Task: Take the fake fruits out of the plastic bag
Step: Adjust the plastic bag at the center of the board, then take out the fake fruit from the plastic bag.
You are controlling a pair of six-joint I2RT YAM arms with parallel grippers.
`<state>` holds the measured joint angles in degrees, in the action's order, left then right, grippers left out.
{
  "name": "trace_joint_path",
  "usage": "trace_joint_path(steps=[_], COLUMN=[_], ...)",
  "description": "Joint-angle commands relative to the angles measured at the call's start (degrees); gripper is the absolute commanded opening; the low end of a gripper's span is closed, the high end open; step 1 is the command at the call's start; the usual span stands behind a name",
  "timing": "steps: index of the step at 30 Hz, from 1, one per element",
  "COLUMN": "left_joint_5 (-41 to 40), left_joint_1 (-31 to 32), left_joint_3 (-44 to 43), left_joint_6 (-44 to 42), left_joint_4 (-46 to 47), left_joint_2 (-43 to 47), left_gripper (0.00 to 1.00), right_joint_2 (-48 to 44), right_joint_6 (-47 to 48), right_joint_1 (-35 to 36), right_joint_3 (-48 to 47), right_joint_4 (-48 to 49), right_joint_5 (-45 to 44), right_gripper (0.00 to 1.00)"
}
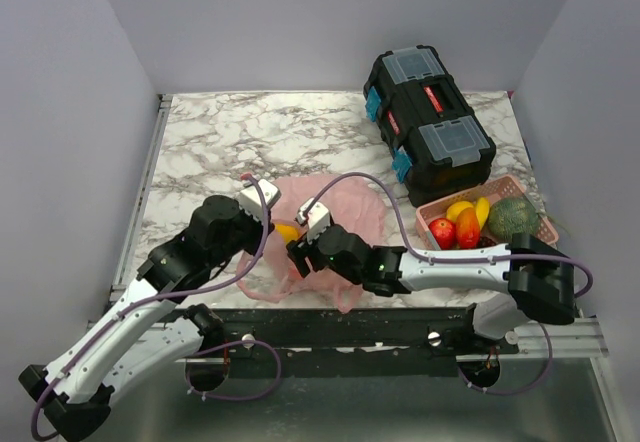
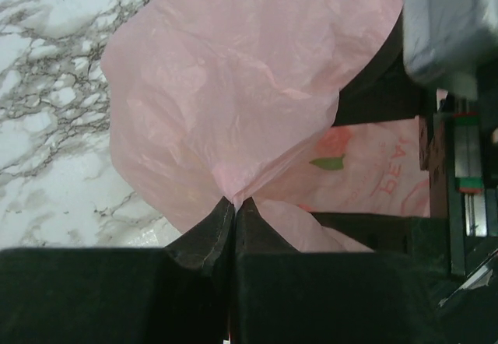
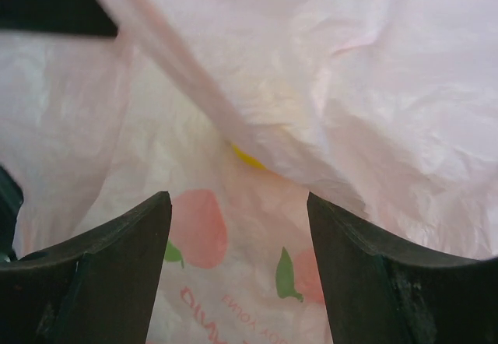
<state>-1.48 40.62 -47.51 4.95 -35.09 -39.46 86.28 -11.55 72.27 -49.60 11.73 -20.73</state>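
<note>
Left hand point(image 2: 233, 204): clamped on a fold of the thin pink plastic bag point(image 1: 345, 207), which lies on the marble desk point(image 1: 220, 132). Right hand point(image 3: 238, 223): fingers apart at its mouth. Film limp, light, slippery; probably a yellow fruit point(image 3: 247, 157) inside, best gripped across its middle.

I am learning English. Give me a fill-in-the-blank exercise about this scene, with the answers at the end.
1. The left gripper is ___ on the plastic bag.
2. The right gripper, facing the bag, has its jaws ___.
3. The melon in the pink basket is ___ in colour.
4. The toolbox behind the basket is ___ in colour.
Missing words: shut; open; green; black.
</note>
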Motion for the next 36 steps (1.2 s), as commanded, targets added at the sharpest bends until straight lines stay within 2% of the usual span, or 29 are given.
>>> trace_joint_path(steps=[1, 4, 10, 12, 17, 24, 31, 36], left_joint_5=[0.63, 2.6, 7.03, 6.86, 5.98, 5.22, 5.34, 5.28], left_joint_1=[0.08, 0.04, 0.14, 0.07, 0.08, 0.09, 0.08, 0.1], left_joint_3=[2.51, 3.07, 5.35, 5.49, 5.68, 5.98, 6.11, 6.02], left_joint_6=[-0.18, -0.61, -0.66, -0.55, -0.3, -0.29, -0.16, -0.11], left_joint_4=[-0.28, 1.28, 4.94, 5.01, 5.09, 5.5, 5.78, 5.75], left_joint_2=[1.94, 3.06, 5.15, 5.24, 5.27, 5.32, 4.93, 4.61], left_gripper=[0.0, 0.0, 0.0, 0.0, 0.0, 0.0, 0.0, 0.0], right_joint_2=[0.96, -0.55, 2.88, 5.16, 9.59, 15.7, 21.69, 27.49], right_joint_6=[0.62, 1.49, 0.93, 1.18, 1.95, 3.8, 8.4, 12.71], right_joint_1=[0.01, 0.06, 0.01, 0.05, 0.04, 0.02, -0.02, -0.04], right_joint_3=[0.13, 1.35, 3.48, 3.06, 3.5, 3.64, 3.64, 0.97], right_joint_4=[5.28, 8.18, 15.15, 17.23, 25.75, 33.56, 43.72, 48.18], right_joint_5=[-8.14, -2.57, 1.39, 1.29, 0.6, -2.16, -6.7, -7.15], right_gripper=[0.74, 0.74, 0.72, 0.71, 0.58, 0.58, 0.7, 0.92])
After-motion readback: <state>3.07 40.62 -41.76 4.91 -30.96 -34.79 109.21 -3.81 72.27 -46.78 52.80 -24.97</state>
